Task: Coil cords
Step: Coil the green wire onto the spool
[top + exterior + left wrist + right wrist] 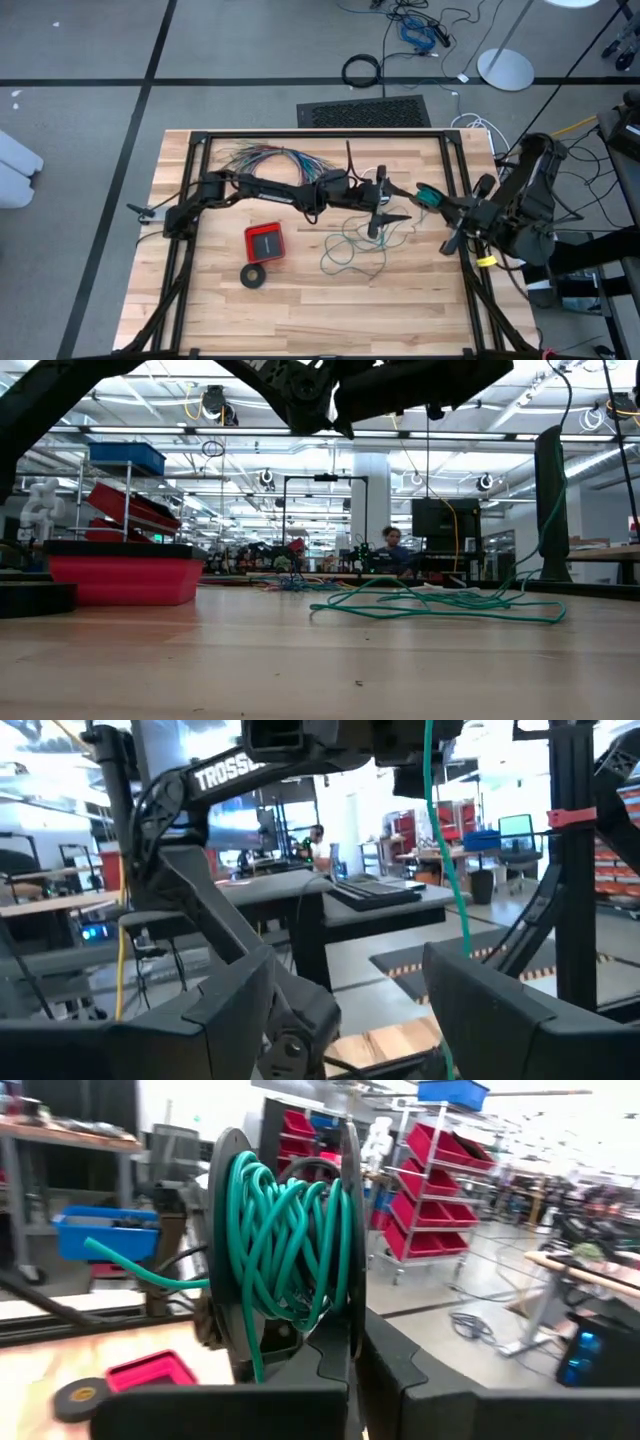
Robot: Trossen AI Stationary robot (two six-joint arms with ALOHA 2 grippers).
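A teal-green wire lies in loose loops [355,248] on the wooden table right of centre, also seen in the low view [440,605]. One strand [553,510] rises from the loops to a black spool [285,1250] with teal turns wound on it. My right gripper [432,197] holds the spool above the table's right edge. My left gripper [382,205] reaches across the table's middle, open and tipped slightly upward. The rising strand [445,840] passes between its fingers [500,1010], close to one of them. My right gripper [355,1345] is shut on the spool's outer flange at its rim [350,1310], pinched between the two fingers. The fingers lie level. The spool stands on edge, lifted clear of the table, and a wire end trails off sideways. My left gripper: whether a finger touches the strand I cannot tell.
A red box [265,241] and a black tape ring [254,275] sit left of centre, near the front. A fanned bundle of many-coloured wires [270,158] lies at the far edge. Black frame rails [320,134] border the table.
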